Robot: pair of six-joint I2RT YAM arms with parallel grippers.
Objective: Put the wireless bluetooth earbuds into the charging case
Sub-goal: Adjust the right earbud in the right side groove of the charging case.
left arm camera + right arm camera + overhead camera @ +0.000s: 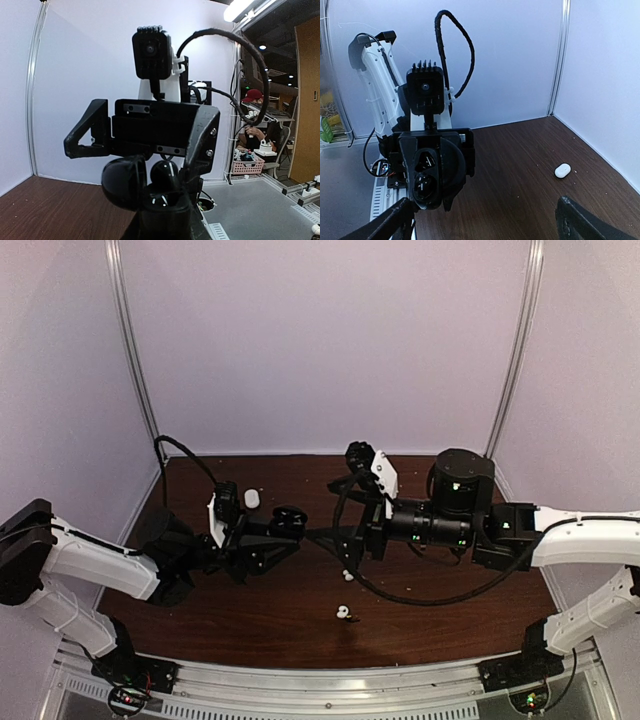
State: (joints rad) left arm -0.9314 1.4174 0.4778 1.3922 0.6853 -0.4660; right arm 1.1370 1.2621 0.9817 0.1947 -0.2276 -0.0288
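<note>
Two white earbuds (347, 575) (343, 613) lie loose on the worktop (450, 610), one just in front of the other, below the gap between the two arms. No black bud can be made out. Above them, the left tool (283, 528) is pinching an open black charging case (437, 172), holding it off the surface with the hinged lid swung aside and its two wells turned toward the right tool (485, 210). That tool hangs opposite with its fingers spread wide and nothing between them. The step in hand looks like presenting the case for loading, with no bud picked up yet. The next move probably calls for the right tool to drop to the worktop and nip one of the tiny glossy buds so that its stem points into a well. The wells are dark on dark, so whether either holds a bud cannot be told. A small white case (562, 170) sits closed near the back wall, its contents hidden.
</note>
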